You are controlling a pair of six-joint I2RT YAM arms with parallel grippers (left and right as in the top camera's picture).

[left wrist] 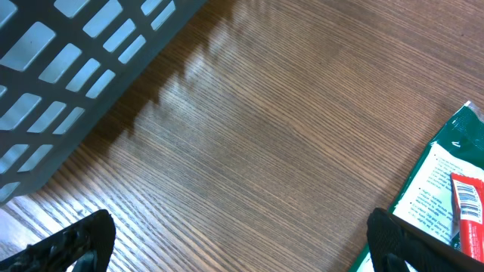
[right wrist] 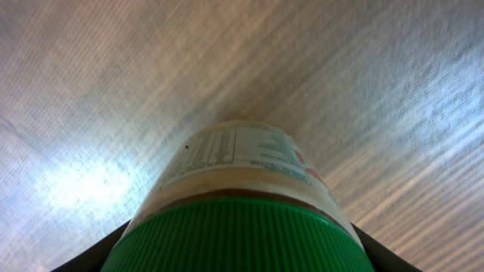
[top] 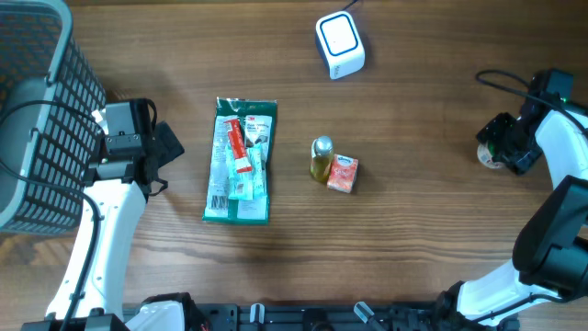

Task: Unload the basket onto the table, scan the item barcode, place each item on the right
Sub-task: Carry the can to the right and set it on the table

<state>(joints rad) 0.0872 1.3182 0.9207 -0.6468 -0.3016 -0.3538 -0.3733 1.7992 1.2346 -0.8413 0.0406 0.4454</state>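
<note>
- Gripping: the right gripper has its jaws closed on the green lid of a jar, one dark finger on either side of the lid in the right wrist view.
- Location of item: the jar is at the far right edge of the tabletop, well apart from the scanner, which sits at the far edge near the middle.
- Barcode: we cannot find it in any view. Only a panel of small print shows on the label, so we judge the code lies on a hidden side.
- Left gripper: jaws wide open and empty, well above bare wood between the basket and the green packet.
- Other stock: a small bottle and an orange box, touching, at centre.
- Method, as we judge it: we should carry the jar towards the scanner and roll the wrist slowly until the code faces its window.
- Handling: a lid-only hold lets the body swing, so we should move gently and pause at the window.
- Route: passing behind the bottle and box avoids knocking them.
</note>
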